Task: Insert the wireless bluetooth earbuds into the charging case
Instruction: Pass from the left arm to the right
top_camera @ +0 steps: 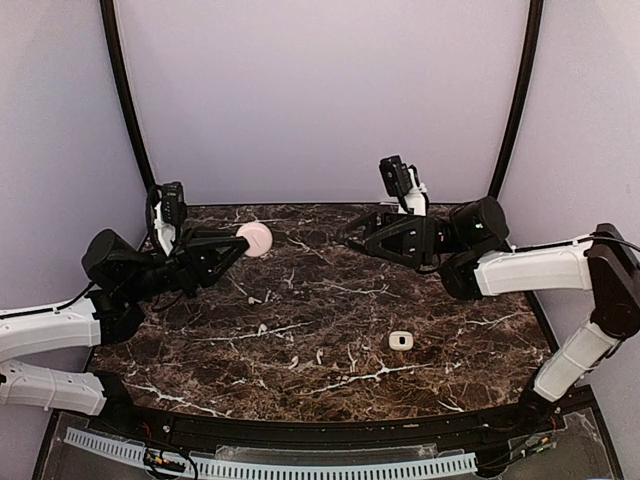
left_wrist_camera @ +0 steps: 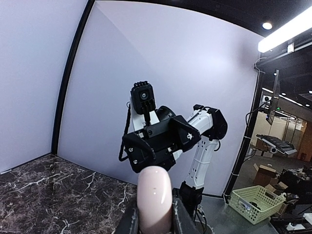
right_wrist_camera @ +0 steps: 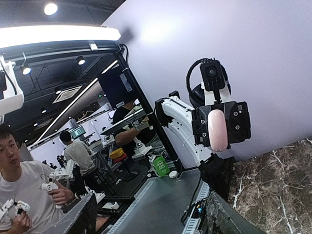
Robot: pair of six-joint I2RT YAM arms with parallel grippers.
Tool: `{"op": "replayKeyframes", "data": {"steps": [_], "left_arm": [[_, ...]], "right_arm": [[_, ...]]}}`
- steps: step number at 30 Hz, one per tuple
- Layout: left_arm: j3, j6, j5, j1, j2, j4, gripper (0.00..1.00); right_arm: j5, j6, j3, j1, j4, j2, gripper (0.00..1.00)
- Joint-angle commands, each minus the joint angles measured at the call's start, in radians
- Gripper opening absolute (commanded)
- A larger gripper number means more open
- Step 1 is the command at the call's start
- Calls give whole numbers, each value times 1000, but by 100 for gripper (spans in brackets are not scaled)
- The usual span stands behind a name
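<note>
The left gripper [top_camera: 247,241] clamps a pale pink oval case [left_wrist_camera: 154,195] in the air over the far-left corner of the marble table [top_camera: 330,300]. The case's long axis runs out along the fingers, toward the right gripper [top_camera: 352,231], which hangs spread wide and empty. A small white object [top_camera: 401,340] lies near the table's near-right edge. The earbuds cannot be told from the marble veins.

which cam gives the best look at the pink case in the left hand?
Left wrist: the pink case fills the foreground, sharp, a small dot on its shell visible; the left hand hides its base. Right wrist shows its whole oval, smaller, end-on. Top external shows only a small pale blob.
</note>
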Motion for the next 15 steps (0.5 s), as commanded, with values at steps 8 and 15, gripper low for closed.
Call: {"op": "replayKeyframes", "data": {"steps": [8, 15], "left_arm": [[-55, -41, -223, -66, 42, 331, 0], [-37, -5, -258, -126, 131, 435, 0]], "right_arm": [[264, -477, 24, 35, -546, -156, 66], [334, -492, 99, 83, -556, -93, 61]]}}
